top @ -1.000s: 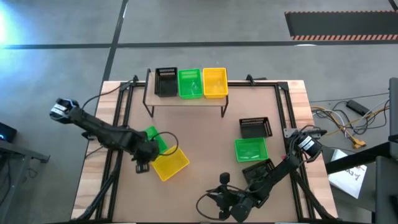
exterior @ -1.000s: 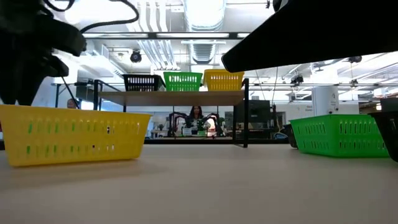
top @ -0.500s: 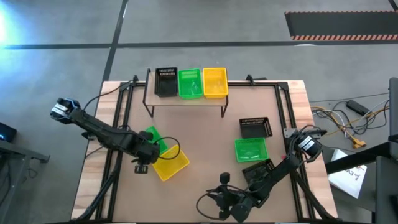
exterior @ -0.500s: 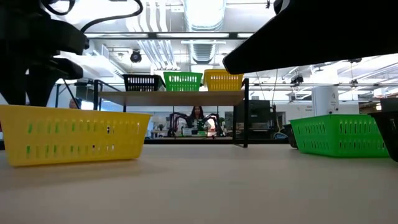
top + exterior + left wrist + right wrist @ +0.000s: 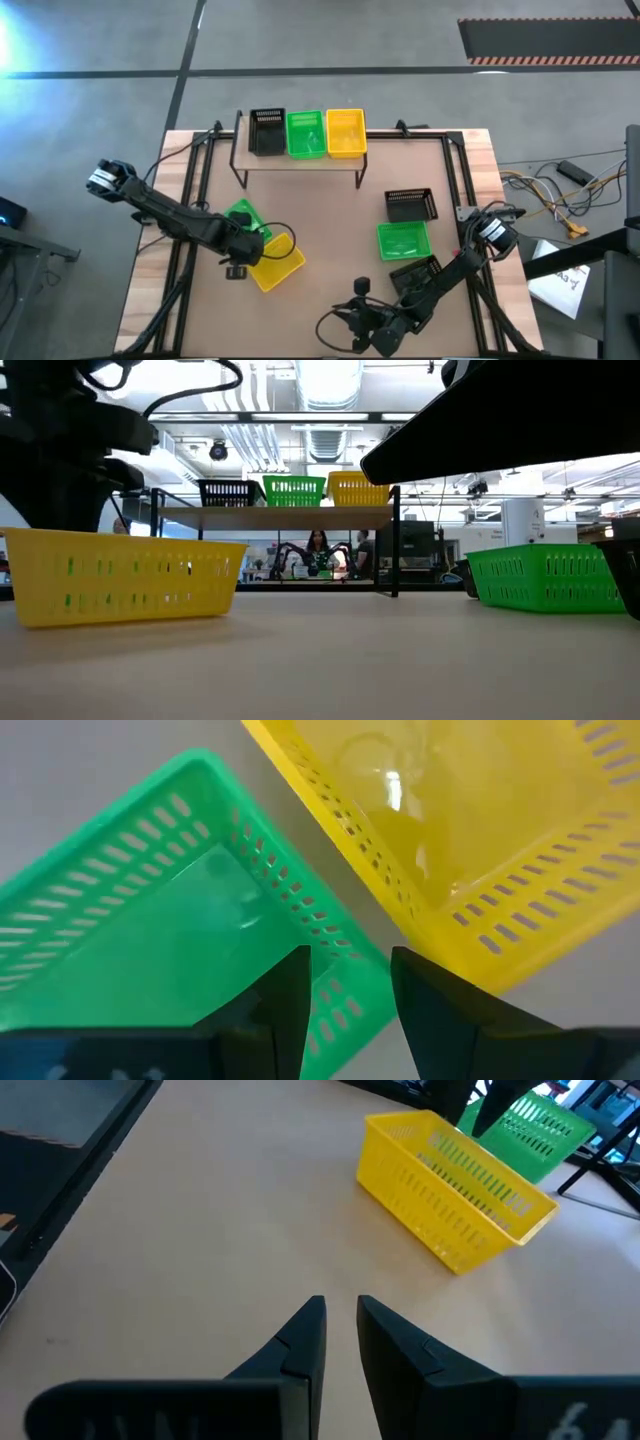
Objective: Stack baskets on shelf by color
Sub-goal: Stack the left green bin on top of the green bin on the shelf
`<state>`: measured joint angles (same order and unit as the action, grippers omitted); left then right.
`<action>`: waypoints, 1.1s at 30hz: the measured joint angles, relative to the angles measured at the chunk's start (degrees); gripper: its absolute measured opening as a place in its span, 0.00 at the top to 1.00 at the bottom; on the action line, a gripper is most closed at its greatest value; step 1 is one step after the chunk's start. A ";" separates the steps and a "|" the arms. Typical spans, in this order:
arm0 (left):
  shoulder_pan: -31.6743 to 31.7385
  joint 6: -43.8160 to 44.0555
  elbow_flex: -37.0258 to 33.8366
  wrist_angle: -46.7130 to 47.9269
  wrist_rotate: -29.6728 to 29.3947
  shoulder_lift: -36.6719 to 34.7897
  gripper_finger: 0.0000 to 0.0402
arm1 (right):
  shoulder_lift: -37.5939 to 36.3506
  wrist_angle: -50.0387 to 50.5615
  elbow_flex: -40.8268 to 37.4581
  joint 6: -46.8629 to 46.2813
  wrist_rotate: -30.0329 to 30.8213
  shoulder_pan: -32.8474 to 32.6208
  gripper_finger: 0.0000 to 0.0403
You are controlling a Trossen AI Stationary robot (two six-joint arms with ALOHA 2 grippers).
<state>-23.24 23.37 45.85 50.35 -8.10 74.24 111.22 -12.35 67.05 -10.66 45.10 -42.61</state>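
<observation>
The left gripper (image 5: pixel 347 995), fingers slightly spread, hangs over the near wall of the green basket (image 5: pixel 150 920) lying against the yellow basket (image 5: pixel 470 840) on the worktop (image 5: pixel 330 215); it should straddle that wall alone before pinching, keeping clear of the yellow rim.

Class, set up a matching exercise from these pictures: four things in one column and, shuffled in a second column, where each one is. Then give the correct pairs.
Things
1. black basket on the shelf
2. yellow basket on the table
3. left tool
4. right tool

Places
A. over the corner of the left-hand green basket
B. leftmost of the shelf's three
C. low over bare tabletop at the near edge
D. beside the left-hand green basket

Pairs: 1-B, 2-D, 3-A, 4-C
</observation>
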 joint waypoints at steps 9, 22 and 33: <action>-0.13 6.66 1.24 -0.75 -4.82 -2.17 0.69 | 0.00 0.03 -0.09 -0.26 0.00 0.02 0.87; 0.00 9.47 -0.71 -3.56 -14.53 0.63 0.69 | 0.00 0.03 -0.23 -0.38 0.00 0.02 0.87; 0.06 20.10 0.16 -4.12 -16.55 -0.97 0.69 | 0.00 0.03 -0.44 -1.36 0.01 0.02 0.87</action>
<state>-23.18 43.47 46.01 46.23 -24.64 73.27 111.22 -12.32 66.61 -12.01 45.11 -42.59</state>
